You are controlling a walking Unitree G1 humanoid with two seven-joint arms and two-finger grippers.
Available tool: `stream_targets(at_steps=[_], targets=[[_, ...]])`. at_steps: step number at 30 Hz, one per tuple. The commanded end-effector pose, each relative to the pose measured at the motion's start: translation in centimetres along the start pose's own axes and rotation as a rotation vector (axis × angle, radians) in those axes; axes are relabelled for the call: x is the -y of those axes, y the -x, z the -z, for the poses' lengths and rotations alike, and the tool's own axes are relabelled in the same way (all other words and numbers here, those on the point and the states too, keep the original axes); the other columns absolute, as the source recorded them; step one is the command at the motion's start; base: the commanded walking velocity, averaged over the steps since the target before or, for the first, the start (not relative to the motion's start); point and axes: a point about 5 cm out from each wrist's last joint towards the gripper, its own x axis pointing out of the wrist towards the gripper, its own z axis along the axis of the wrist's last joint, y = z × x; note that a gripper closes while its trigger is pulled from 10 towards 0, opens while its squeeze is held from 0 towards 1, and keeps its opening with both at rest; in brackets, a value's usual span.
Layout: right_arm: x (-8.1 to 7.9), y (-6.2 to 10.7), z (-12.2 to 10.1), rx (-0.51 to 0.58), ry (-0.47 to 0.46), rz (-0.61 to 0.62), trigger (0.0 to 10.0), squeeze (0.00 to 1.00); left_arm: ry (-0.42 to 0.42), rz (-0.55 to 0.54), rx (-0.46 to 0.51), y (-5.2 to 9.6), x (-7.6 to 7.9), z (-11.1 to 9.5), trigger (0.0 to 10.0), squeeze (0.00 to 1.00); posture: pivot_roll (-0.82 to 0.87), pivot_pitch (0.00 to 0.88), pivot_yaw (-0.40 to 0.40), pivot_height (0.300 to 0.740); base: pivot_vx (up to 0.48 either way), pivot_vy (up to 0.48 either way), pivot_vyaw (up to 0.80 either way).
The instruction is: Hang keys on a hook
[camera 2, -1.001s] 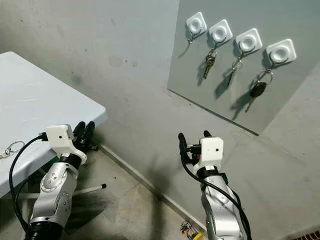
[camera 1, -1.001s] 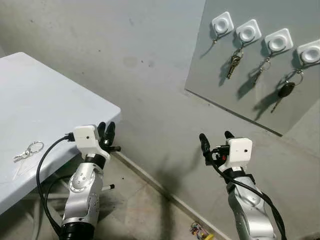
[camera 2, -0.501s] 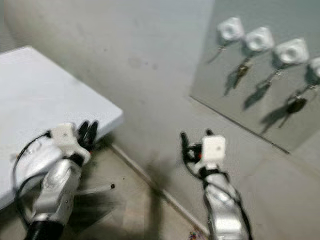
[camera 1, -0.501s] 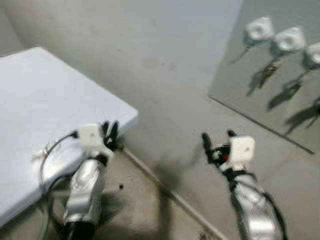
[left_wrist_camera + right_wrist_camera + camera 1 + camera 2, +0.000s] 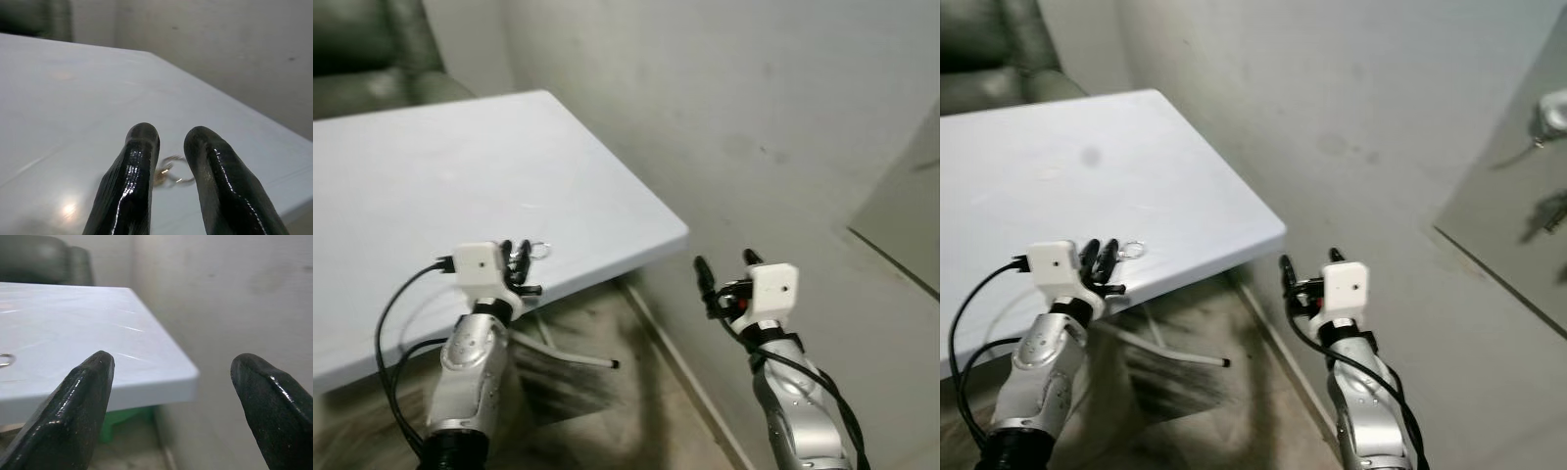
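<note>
- The keys point(image 5: 537, 250) lie flat on the white table point(image 5: 431, 176), near the table edge that faces the wall and the robot.
- In the left wrist view the keys point(image 5: 171, 175) show as a small metal ring with something attached; the picture is blurred there, so I cannot tell how many keys are on it.
- The left pincer point(image 5: 519, 257) is held low over the table, just beside the keys, with its tips pointing at them.
- Its two black fingers point(image 5: 137, 161) are close to each other with only a narrow gap, and the ring is seen through this gap, apart from the tips.
- The left pincer does not hold anything.
- The right pincer point(image 5: 723, 267) is raised in the air beyond the table corner, in front of the grey wall point(image 5: 754, 108).
- Its fingers point(image 5: 83, 396) are spread wide apart and hold nothing between them.
- In the right wrist view the table corner point(image 5: 188, 377) is seen between the two fingers, and a part of the key ring point(image 5: 5, 360) lies far off on the table top.
- A grey board point(image 5: 1518, 196) leans on the wall at the right side, with a white hook point(image 5: 1552, 110) at its upper part.
- A dark armchair point(image 5: 372, 49) stands behind the table.
</note>
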Motion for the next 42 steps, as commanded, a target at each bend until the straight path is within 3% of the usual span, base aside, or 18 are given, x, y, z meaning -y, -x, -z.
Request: stream_targets(at_steps=[1,19,21,42], targets=[[0.76,0.23,0.1,-0.007,0.013,0.017,10.0,0.0,-0.005,0.037,-0.009,-0.24,1.02,0.04,10.0,0.0,-0.07,0.0,-0.035,0.74,0.0,0.0,0.78],[0.68,0.42,0.06,0.002,0.02,-0.015,10.0,0.0,-0.007,0.053,-0.025,-0.23,1.4,0.31,10.0,0.0,-0.07,0.0,-0.042,0.74,0.0,0.0,0.78],[0.81,0.43,0.18,-0.009,-0.01,0.003,10.0,0.0,-0.01,0.056,-0.03,-0.19,1.46,0.4,10.0,0.0,-0.07,0.0,-0.043,0.74,0.0,0.0,0.0],[0.39,0.76,0.42,-0.019,-0.012,-0.044,10.0,0.0,-0.031,0.084,-0.029,0.26,1.8,0.6,10.0,0.0,-0.07,0.0,-0.047,0.74,0.0,0.0,0.0]])
